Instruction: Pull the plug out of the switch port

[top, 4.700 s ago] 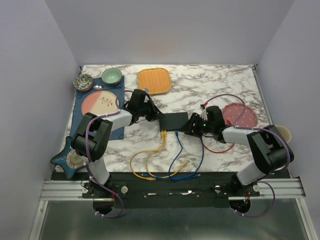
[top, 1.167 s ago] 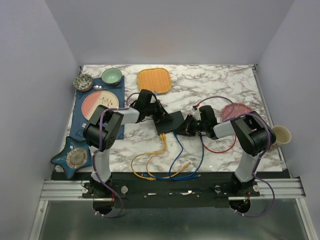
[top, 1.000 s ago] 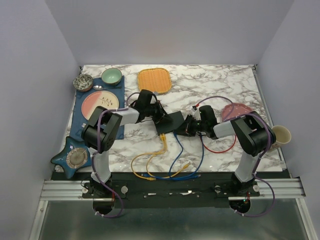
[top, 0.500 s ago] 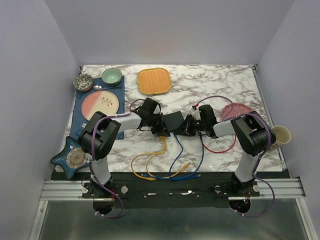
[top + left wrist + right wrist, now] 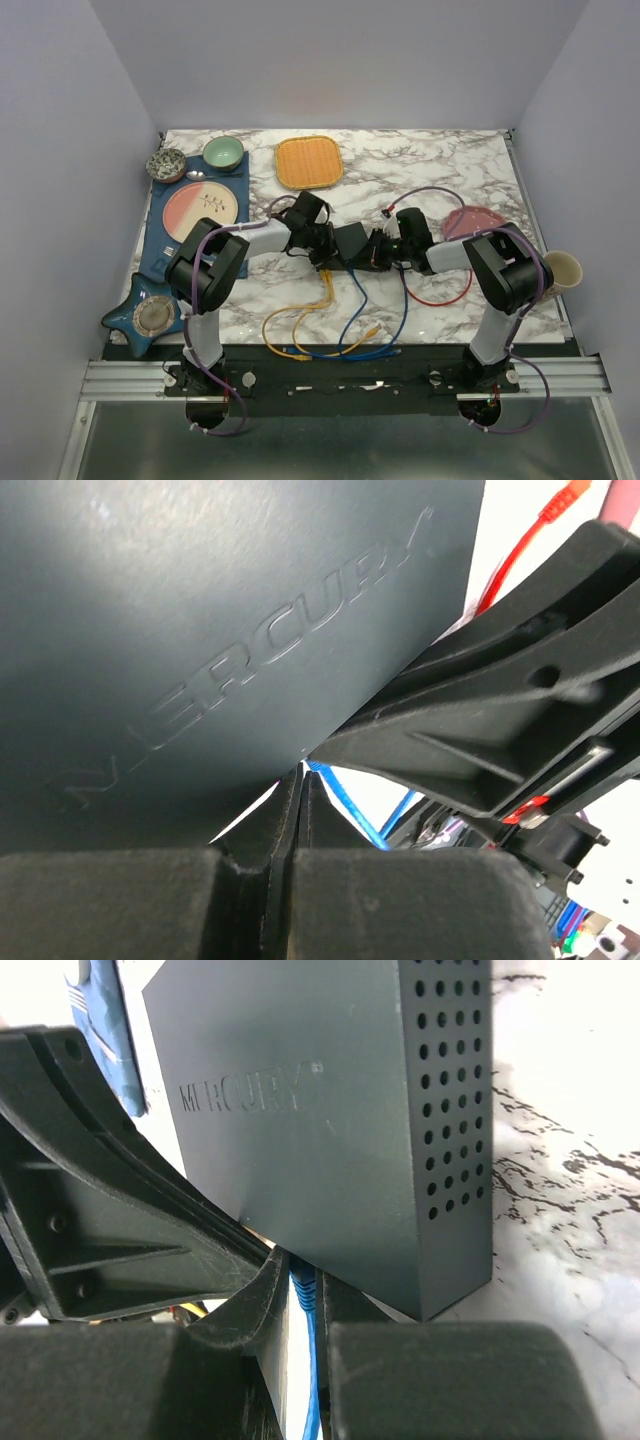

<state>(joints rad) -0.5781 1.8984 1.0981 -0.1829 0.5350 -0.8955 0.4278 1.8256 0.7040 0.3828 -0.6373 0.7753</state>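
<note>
The switch (image 5: pixel 350 240) is a flat black box lying at the table's middle, between my two grippers; it fills the left wrist view (image 5: pixel 200 630) and the right wrist view (image 5: pixel 320 1110). A blue cable (image 5: pixel 352 300) and a yellow cable (image 5: pixel 325 287) run from its near edge. My right gripper (image 5: pixel 369 258) (image 5: pixel 305 1282) is shut on the blue plug (image 5: pixel 303 1290) right at the switch's edge. My left gripper (image 5: pixel 322 250) (image 5: pixel 297 792) is shut with its pads together and nothing seen between them, its tips at the switch's near left edge.
A red cable (image 5: pixel 440 298) loops by a pink plate (image 5: pixel 480 228) on the right. An orange mat (image 5: pixel 309 162) lies at the back. A blue placemat (image 5: pixel 165 255) with a plate and bowls is on the left. A cup (image 5: pixel 563 268) stands at the far right.
My left gripper has moved right, from the switch's left side to its near left edge. The switch has turned and shifted a little. My right gripper has closed on the blue plug.
</note>
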